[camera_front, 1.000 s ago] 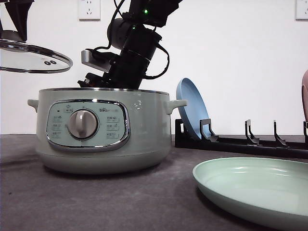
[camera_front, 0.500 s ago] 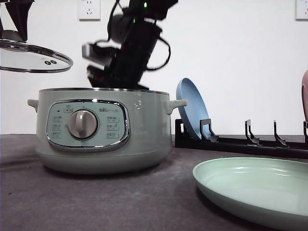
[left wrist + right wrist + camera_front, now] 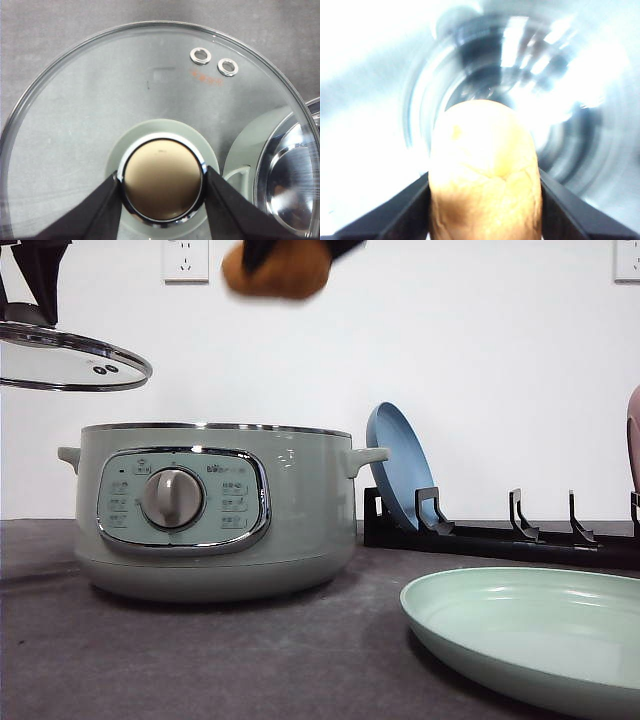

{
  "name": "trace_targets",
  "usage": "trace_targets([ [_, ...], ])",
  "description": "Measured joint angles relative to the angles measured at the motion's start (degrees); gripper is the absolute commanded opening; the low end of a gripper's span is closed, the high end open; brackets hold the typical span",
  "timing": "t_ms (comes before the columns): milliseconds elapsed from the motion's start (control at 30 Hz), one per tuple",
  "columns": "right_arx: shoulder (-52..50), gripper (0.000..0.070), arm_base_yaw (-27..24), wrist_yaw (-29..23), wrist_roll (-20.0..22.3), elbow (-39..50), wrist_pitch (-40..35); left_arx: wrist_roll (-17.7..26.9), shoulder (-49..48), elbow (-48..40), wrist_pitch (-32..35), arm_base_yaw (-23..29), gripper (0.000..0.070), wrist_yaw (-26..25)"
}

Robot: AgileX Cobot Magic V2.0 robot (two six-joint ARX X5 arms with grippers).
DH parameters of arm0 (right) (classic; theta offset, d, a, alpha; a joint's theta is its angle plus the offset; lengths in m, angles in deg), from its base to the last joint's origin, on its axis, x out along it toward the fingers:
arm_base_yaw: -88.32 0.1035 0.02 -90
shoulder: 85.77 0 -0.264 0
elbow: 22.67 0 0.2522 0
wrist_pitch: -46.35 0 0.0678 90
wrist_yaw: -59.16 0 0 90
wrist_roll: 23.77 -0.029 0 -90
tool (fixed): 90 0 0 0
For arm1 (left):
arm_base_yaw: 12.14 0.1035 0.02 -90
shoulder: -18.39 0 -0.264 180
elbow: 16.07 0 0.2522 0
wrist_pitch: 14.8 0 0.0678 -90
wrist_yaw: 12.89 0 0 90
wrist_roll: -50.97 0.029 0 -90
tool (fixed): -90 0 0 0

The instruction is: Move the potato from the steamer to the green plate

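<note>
White wall behind — right claw (image 3: 485, 200) grips potato (image 3: 277, 270) above steamer (image 3: 212, 510).

wall (image 3: 480, 350): plain white, evenly lit | sockets: one (image 3: 186, 258) upper left, another (image 3: 627, 258) at far right edge | bench (image 3: 200, 660): dark grey matte surface, soft shadows
</note>
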Motion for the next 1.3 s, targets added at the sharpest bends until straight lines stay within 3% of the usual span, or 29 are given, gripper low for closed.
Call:
trace_targets([
  [267, -17.8, 0.0271, -0.3, -6.1, -3.0, 14.8, 0.1, 0.0, 0.0, 0.0, 0.1, 0.0, 0.0, 0.0],
  [667, -46.7, 0.0271, -2.6, -6.4, -10.0, 51.7, -0.7, 0.0, 0.0, 0.0, 0.1, 0.0, 0.0, 0.0],
  [933, -59.6, 0.0271, -4.3, -6.4, -17.4, 75.4, -17.2, -0.8, 0.0, 0.0, 0.1, 0.0, 0.0, 0.0],
  [1300, -57.7, 0.0271, -5.1, -6.5, -24.4, 98.2, -38.8, -1.2, 0.0, 0.0, 0.1, 0.0, 0.0, 0.0],
])
